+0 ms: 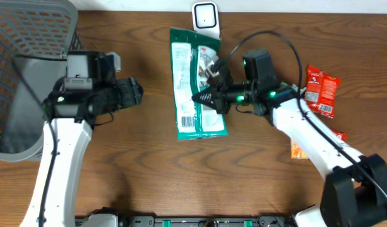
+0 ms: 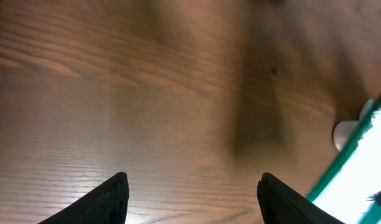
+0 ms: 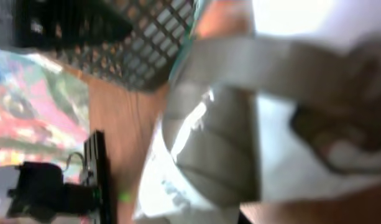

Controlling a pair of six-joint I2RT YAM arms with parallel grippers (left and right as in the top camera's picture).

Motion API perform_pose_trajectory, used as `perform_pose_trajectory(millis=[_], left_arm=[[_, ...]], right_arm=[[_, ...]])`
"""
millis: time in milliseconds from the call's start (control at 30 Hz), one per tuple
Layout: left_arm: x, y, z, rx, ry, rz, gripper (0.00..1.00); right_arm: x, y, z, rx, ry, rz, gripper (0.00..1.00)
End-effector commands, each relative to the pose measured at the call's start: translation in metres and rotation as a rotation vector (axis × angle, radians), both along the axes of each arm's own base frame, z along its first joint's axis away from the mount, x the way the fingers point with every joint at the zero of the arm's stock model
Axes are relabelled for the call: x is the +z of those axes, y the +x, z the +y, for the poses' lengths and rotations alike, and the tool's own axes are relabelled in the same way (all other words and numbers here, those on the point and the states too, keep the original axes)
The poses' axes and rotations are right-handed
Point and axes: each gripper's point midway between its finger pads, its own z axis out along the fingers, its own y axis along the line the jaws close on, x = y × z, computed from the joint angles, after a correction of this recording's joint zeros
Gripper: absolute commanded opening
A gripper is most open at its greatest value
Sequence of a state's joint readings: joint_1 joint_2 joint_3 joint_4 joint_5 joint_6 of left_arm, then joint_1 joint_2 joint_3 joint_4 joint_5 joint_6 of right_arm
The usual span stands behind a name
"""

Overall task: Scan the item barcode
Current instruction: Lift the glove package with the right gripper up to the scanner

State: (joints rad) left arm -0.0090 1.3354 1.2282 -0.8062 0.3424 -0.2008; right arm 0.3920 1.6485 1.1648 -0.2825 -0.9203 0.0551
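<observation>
The item is a green and white package [image 1: 184,75] held up over the table's middle, in front of a white scanner [image 1: 205,17] at the far edge. My right gripper [image 1: 198,98] reaches in from the right and is shut on the package's right side. In the right wrist view the crumpled package [image 3: 215,143] fills the middle and right of the frame, blurred. My left gripper [image 1: 137,93] sits to the left of the package, apart from it. Its fingers [image 2: 112,199] stand open over bare wood, with the package's green edge [image 2: 355,146] at the right.
A grey mesh basket [image 1: 23,75] stands at the far left behind the left arm. Red snack packets [image 1: 321,91] and an orange one [image 1: 297,150] lie at the right beside the right arm. A black cable [image 1: 269,39] loops above the right wrist.
</observation>
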Motion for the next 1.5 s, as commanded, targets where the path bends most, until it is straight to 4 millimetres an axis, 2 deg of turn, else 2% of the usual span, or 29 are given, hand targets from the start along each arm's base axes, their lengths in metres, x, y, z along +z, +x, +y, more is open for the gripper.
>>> perform_pose_trajectory(millis=[0,100,167,200,233,367,500,533,767,833,933,1033,1133,1167,1233,1333,1467], left_arm=[[0.024,-0.005,0.012,0.012,0.003,-0.075,0.67],[0.048,-0.007,0.03,0.048,0.02,-0.103,0.67],[0.067,-0.009,0.043,0.055,0.046,-0.118,0.66],[0.081,-0.009,0.05,0.069,0.056,-0.143,0.67],[0.089,-0.008,0.054,0.082,0.058,-0.16,0.67],[0.112,-0.002,0.064,0.11,0.071,-0.231,0.67],[0.113,0.001,0.065,0.112,0.075,-0.238,0.71],[0.113,0.001,0.065,0.112,0.075,-0.238,0.86],[0.113,0.001,0.065,0.112,0.074,-0.238,0.88],[0.113,0.001,0.065,0.112,0.074,-0.238,0.88],[0.113,0.001,0.065,0.112,0.075,-0.238,0.89],[0.113,0.001,0.065,0.112,0.074,-0.238,0.89],[0.113,0.001,0.065,0.112,0.074,-0.238,0.89],[0.113,0.001,0.065,0.112,0.075,-0.238,0.89],[0.113,0.001,0.065,0.112,0.074,-0.238,0.89],[0.113,0.001,0.065,0.112,0.075,-0.238,0.89],[0.113,0.001,0.065,0.112,0.074,-0.238,0.89]], right_arm=[[0.045,0.01,-0.004,0.003,-0.061,-0.139,0.01],[0.078,0.017,-0.014,-0.026,-0.23,-0.258,0.01],[0.108,0.018,-0.02,-0.042,-0.332,-0.37,0.01],[0.13,0.018,-0.021,-0.056,-0.364,-0.434,0.01],[0.15,0.016,-0.019,-0.065,-0.362,-0.476,0.01],[0.203,0.009,-0.014,-0.067,-0.304,-0.594,0.01],[0.23,0.003,-0.009,-0.101,-0.176,-0.535,0.01],[0.232,0.002,-0.009,-0.093,-0.157,-0.523,0.01],[0.225,0.001,-0.013,-0.067,-0.179,-0.525,0.01],[0.22,0.006,-0.013,-0.077,-0.2,-0.533,0.01],[0.206,0.043,-0.024,-0.225,-0.361,-0.588,0.01],[0.205,0.07,-0.024,-0.269,-0.445,-0.653,0.01],[0.193,0.112,-0.024,-0.304,-0.592,-0.757,0.01],[0.185,0.127,-0.025,-0.314,-0.66,-0.798,0.01],[0.156,0.162,-0.023,-0.278,-0.841,-0.912,0.01],[0.12,0.196,-0.011,-0.192,-0.999,-1.037,0.01],[0.09,0.241,-0.004,-0.177,-1.193,-1.194,0.01]])
